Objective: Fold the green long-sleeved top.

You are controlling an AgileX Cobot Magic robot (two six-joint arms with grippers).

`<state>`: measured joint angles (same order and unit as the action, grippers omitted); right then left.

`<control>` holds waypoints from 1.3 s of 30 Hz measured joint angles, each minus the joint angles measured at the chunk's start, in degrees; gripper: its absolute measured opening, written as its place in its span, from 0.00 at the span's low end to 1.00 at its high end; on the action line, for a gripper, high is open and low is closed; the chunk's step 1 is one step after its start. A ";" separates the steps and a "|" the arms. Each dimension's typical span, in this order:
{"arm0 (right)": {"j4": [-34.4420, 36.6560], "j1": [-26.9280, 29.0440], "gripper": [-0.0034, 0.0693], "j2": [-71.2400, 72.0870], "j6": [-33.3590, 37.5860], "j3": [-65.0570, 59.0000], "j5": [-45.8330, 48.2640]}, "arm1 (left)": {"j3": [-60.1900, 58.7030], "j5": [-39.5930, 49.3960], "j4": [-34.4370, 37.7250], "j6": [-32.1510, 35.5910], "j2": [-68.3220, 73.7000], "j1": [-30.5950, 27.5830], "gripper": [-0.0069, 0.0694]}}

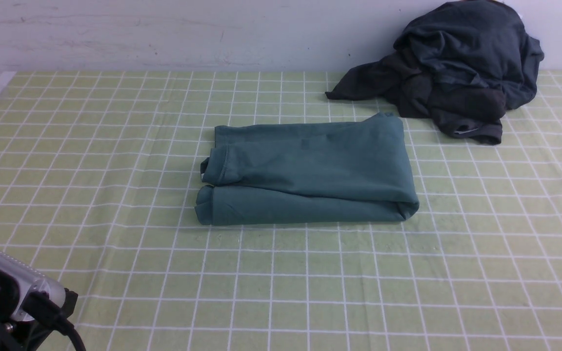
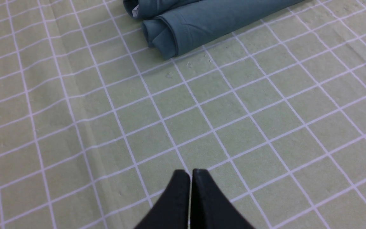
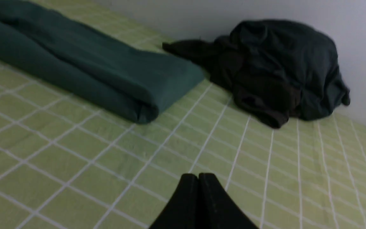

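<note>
Looking across my table (image 1: 90, 273), I am seeing the green long-sleeved top (image 1: 305, 170) lying folded, while my left gripper (image 2: 191, 173) and right gripper (image 3: 198, 176) are hovering pressed together, empty.

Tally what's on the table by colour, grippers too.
Green: 1, the folded green top
Dark grey: 1, the heap of clothes
Black: 2, the left gripper and right gripper, both shut and empty
Total: 4
</note>
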<state>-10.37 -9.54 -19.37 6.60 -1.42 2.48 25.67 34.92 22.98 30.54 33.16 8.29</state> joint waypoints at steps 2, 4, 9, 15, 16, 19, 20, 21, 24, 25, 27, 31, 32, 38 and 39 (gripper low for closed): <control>2.02 0.50 0.03 3.37 -2.60 0.00 6.83 | 0.00 0.00 0.05 0.00 -0.01 0.00 0.09; 3.31 1.66 0.03 7.51 -4.76 0.00 12.52 | 0.00 0.00 0.18 0.00 -0.01 0.00 0.09; 6.35 7.88 0.03 18.85 -6.60 0.00 17.08 | 0.00 0.00 0.24 0.00 -0.01 0.00 0.09; 12.16 14.64 0.03 19.96 -6.60 0.00 17.53 | 0.00 0.00 0.76 0.00 -0.06 0.00 0.09; 12.26 14.83 0.03 19.96 -6.60 0.00 17.53 | 0.00 0.00 0.80 0.00 -0.06 0.00 0.09; 12.47 14.84 0.03 19.96 -6.02 0.05 17.70 | 0.00 0.00 0.92 0.00 -0.06 0.00 0.09; 12.46 14.84 0.03 19.96 -6.00 0.05 17.70 | 0.00 0.00 0.92 0.00 -0.06 0.00 0.09; 12.48 14.84 0.03 20.00 -6.00 0.05 17.76 | 0.00 0.00 0.92 0.00 -0.06 0.00 0.09; 12.65 14.84 0.03 20.00 -5.99 0.05 17.83 | 0.00 0.00 1.03 0.00 -0.06 0.00 0.09; 12.65 14.84 0.03 20.00 -5.99 0.05 17.87 | 0.00 0.00 1.03 0.00 -0.06 0.00 0.09; 12.65 14.84 0.03 20.00 -5.94 0.05 17.87 | 0.00 0.00 1.03 0.00 -0.06 0.00 0.09; 12.65 14.84 0.03 20.00 -5.87 0.05 17.87 | 0.00 0.00 1.03 0.00 -0.06 0.00 0.09; 12.65 14.84 0.03 20.00 -5.87 0.05 17.87 | 0.00 0.00 1.03 0.00 -0.06 0.00 0.09; 12.65 14.84 0.03 20.00 -5.81 0.05 17.87 | 0.00 0.00 1.03 0.00 -0.06 0.00 0.09; 12.65 14.84 0.03 20.00 -5.81 0.05 17.87 | 0.00 0.00 1.03 0.00 -0.06 0.00 0.09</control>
<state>2.28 5.30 0.62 0.79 -1.37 20.34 25.67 34.92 24.01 30.54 33.10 8.29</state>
